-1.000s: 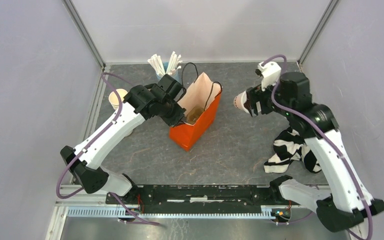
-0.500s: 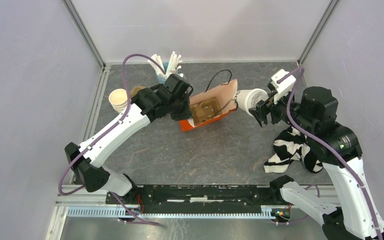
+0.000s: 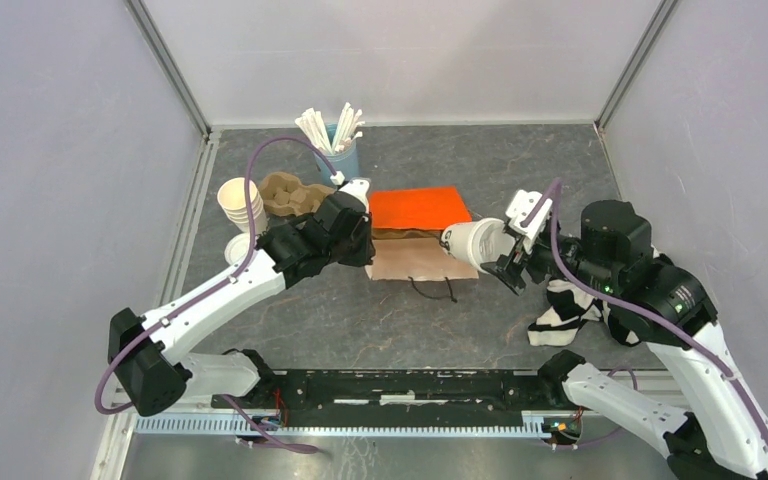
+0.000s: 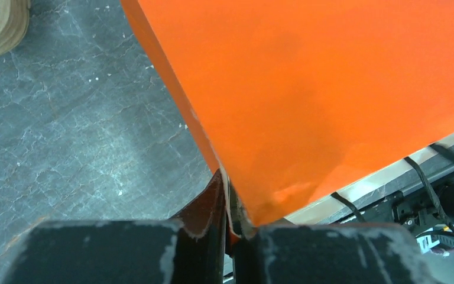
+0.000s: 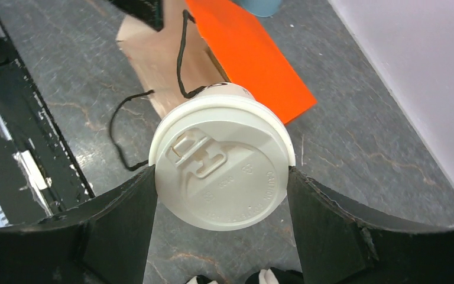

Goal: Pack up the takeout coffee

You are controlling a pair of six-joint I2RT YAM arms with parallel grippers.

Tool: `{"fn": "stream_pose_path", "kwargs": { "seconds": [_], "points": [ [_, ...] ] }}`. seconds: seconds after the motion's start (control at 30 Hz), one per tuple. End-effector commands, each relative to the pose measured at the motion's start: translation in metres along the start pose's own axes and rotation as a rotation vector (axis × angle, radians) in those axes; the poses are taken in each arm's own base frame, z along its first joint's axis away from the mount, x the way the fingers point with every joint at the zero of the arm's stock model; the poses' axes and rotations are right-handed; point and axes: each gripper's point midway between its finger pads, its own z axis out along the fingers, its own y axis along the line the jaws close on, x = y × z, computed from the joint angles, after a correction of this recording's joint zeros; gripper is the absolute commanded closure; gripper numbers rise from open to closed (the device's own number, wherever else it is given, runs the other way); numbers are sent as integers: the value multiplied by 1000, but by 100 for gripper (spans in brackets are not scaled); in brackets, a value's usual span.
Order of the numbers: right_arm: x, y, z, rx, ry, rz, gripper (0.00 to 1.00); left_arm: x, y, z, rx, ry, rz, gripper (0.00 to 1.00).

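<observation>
Ideally, the left gripper [image 4: 227, 231], pinched shut on the edge of the bag [image 4: 331, 89], lifts its mouth open before the right gripper [image 5: 221, 195], clamped around the sideways coffee [image 5: 221, 160], slides it forward inside.

The paper bag [image 3: 415, 225] lies flat on its side on the table [image 3: 440, 330], about midway between the left and right edges and nearer the far edge. The left end effector [image 4: 229, 204] is at the bag's left end, pinching its edge. The takeout coffee [image 3: 468, 243] is tipped sideways just beside the bag's right end, clamped in the right end effector [image 5: 220, 183]. A cup carrier [image 3: 290, 192] sits left of the bag, with a stack of cups [image 3: 240, 203] beside it toward the left edge and a lid [image 3: 232, 247] in front of that stack. A holder of straws [image 3: 338, 148] stands behind the carrier, near the far edge. A cloth [image 3: 570, 305] lies toward the right edge.
</observation>
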Motion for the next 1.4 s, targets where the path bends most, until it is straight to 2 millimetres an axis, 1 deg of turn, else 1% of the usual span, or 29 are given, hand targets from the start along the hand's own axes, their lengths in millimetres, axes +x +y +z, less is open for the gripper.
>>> {"fn": "stream_pose_path", "kwargs": {
  "seconds": [0.0, 0.07, 0.1, 0.17, 0.2, 0.23, 0.33, 0.4, 0.47, 0.53, 0.67, 0.73, 0.83, 0.93, 1.03, 1.1, 1.23, 1.3, 1.37],
  "points": [
    [-14, 8, 2, -47, -40, -68, 65, -27, -12, -5, 37, -103, -18, 88],
    [-14, 14, 3, -71, -39, -69, 65, -29, -9, -6, 7, -94, -55, 89],
    [-13, 13, 3, -64, -33, -69, 65, -29, -7, -7, -17, -87, -73, 89],
    [-9, 6, -2, -15, -15, -83, 64, -33, -8, -9, -34, -73, -95, 89],
    [-6, -3, -5, 34, 6, -96, 64, -34, -9, -10, -39, -64, -99, 89],
    [-1, -11, -9, 82, 35, -118, 64, -36, -10, -11, -41, -60, -101, 90],
    [4, -30, -27, 189, 77, -196, 64, -38, -11, -14, -40, -61, -101, 90],
    [3, -37, -37, 223, 83, -249, 63, -38, -11, -13, -40, -58, -97, 90],
    [-2, -34, -39, 195, 60, -322, 63, -34, -11, -10, -39, -44, -91, 90],
    [-6, -26, -33, 134, 45, -371, 62, -31, -10, -8, -40, -33, -87, 90],
    [-6, -8, -4, -7, 48, -420, 64, -27, -5, -5, -50, -35, -60, 91],
    [-11, -6, 2, -28, 31, -446, 64, -27, -4, -5, -55, -39, -54, 91],
    [-18, -7, -1, -18, -8, -508, 60, -29, -5, -6, -52, -42, -59, 91],
    [-9, -9, -3, -15, 16, -590, 57, -28, -6, -6, -48, -43, -73, 91],
    [-4, -7, 5, -34, 19, -617, 57, -27, -6, -7, -41, -45, -81, 91],
    [-6, -3, 10, -59, 2, -629, 58, -26, -5, -7, -43, -48, -82, 91],
    [-4, 0, 11, -89, -2, -694, 58, -27, -6, -8, -40, -48, -73, 91],
    [-5, 7, 15, -131, -22, -727, 59, -27, -6, -7, -37, -45, -68, 91],
    [-11, 12, 18, -160, -47, -733, 60, -27, -8, -8, -30, -45, -69, 91]
  ]
}}
